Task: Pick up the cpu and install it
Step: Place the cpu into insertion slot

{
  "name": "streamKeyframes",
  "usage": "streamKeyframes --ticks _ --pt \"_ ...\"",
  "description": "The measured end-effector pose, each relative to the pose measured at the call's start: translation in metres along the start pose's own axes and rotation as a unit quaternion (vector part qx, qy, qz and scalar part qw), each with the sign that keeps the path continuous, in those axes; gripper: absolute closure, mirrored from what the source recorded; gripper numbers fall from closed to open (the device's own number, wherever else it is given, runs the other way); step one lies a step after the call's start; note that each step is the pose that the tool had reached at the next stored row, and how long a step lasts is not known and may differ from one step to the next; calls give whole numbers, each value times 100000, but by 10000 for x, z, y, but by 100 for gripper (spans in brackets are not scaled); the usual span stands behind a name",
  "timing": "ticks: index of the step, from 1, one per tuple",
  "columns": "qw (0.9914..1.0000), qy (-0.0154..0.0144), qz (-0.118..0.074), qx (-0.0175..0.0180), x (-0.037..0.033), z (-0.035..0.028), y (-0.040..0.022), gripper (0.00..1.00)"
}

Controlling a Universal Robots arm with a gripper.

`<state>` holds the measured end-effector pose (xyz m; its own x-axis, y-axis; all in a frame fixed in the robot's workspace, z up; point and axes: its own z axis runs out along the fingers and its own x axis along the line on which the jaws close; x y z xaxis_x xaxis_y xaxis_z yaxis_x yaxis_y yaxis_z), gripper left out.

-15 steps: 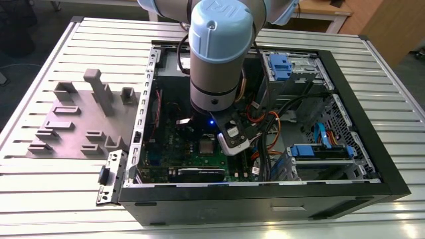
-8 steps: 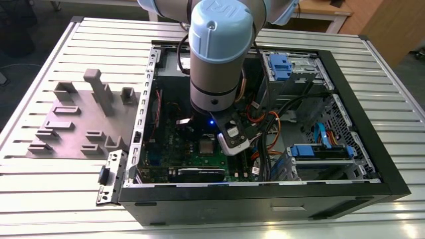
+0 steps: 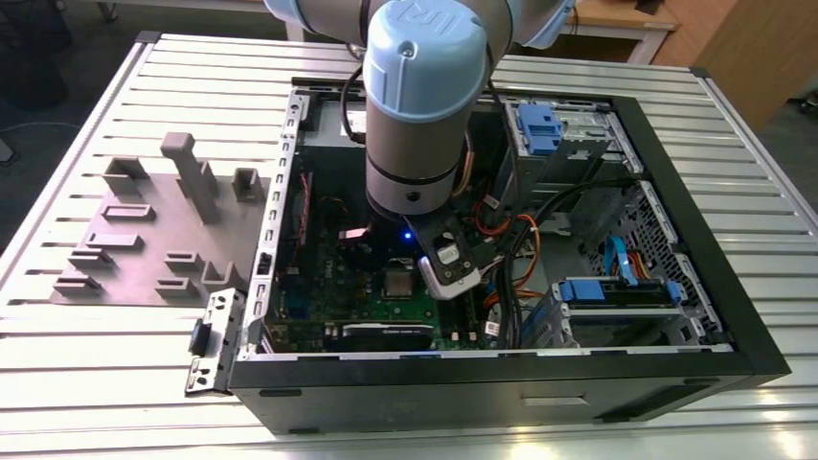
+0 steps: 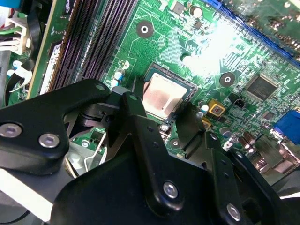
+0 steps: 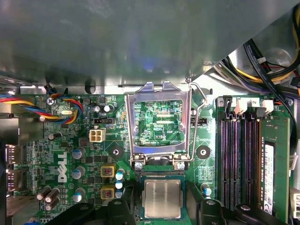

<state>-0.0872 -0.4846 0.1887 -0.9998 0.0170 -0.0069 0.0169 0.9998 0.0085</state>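
— How does our arm [image 3: 412,115] stand?
— Nearly upright; we reach down into the computer case [image 3: 511,393], gripper [image 5: 166,204] spread.
— And the chip [image 5: 162,198]?
— Flat in its socket [image 5: 161,174], between our fingers [image 5: 121,211].

The arm [image 3: 416,115] is a silver-grey cylinder capped in pale blue; its gripper [image 4: 159,108] has matte black links with silver screws.

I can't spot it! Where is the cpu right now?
In the first wrist view the cpu lies in its socket on the green motherboard, beside the open silver frame.
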Motion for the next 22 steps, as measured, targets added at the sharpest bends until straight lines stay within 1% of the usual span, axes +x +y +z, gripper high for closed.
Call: streamKeyframes --ticks 2,4,7,11,16,18,21,22 --pt "100000 2 -1 5 11 0 0 45" --pt "100000 -43 -19 -9 44 1 -1 45" --pt "100000 -2 2 0 79 -1 -1 45" --pt "100000 -7 103 -1 78 0 -1 45" --pt "100000 30 108 7 54 -1 -2 45" --pt "100000 167 106 10 40 -7 -1 45" --pt "99999 371 116 8 39 -43 0 45" --pt "99999 396 109 3 38 -45 0 45"
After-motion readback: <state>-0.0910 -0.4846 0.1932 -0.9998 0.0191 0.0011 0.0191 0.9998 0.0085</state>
